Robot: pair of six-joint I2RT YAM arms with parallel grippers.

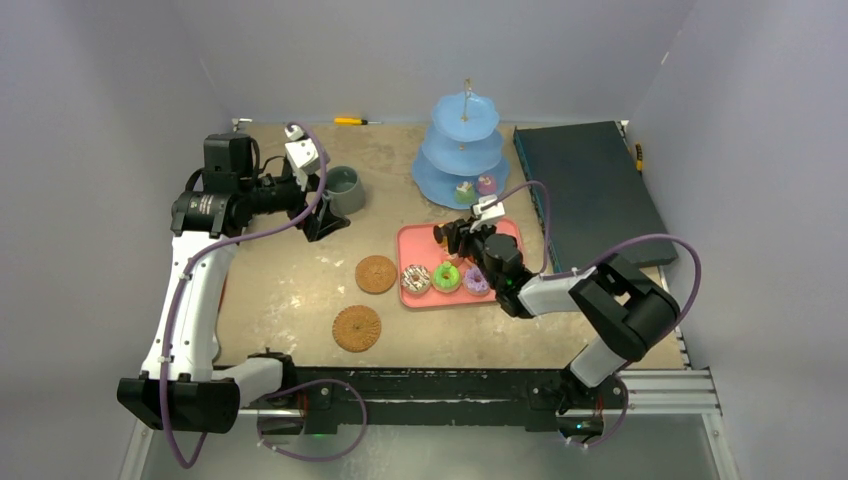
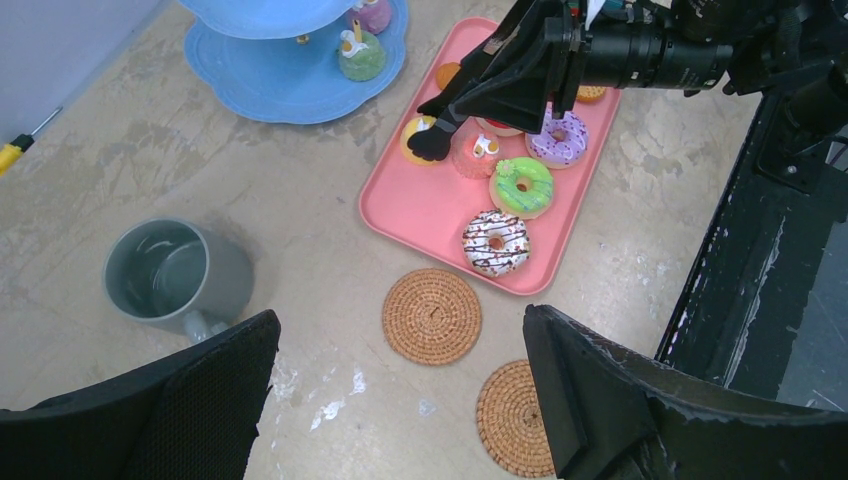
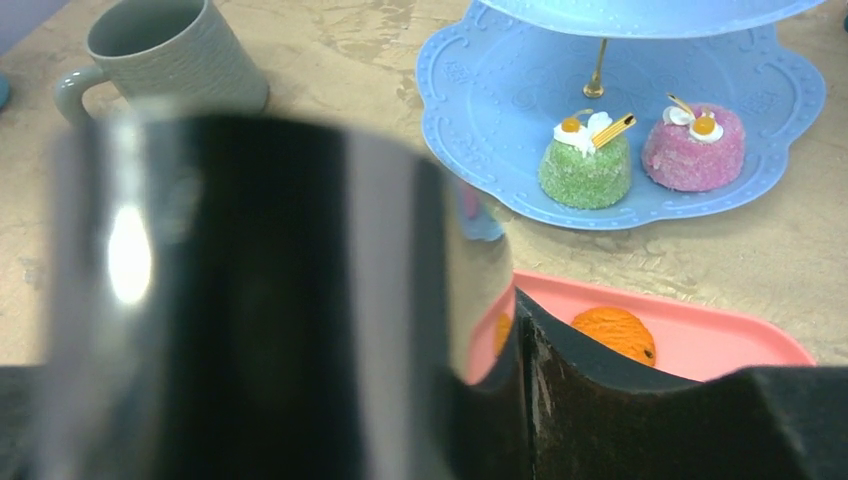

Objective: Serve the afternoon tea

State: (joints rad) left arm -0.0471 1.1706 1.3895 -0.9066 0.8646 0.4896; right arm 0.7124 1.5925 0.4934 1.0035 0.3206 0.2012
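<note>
Tongs (image 3: 250, 300) loom blurred in the right wrist view, clamped in the right gripper (image 1: 465, 236). Their black tips sit low over the pink tray (image 2: 420, 215), just beside a yellow cake (image 2: 478, 152). Loading the blue stand (image 2: 290, 95) looks to be the step in hand, since a green cake (image 3: 585, 170) and a pink cake (image 3: 692, 147) already sit on its bottom tier. Next, I judge, the tips must squeeze the yellow cake, lift it and carry it across. The right arm reaches forward with its wrist nearly level. The left gripper (image 2: 400, 320) hangs spread and empty above bare table, near the grey-green mug (image 2: 175, 275).
</note>
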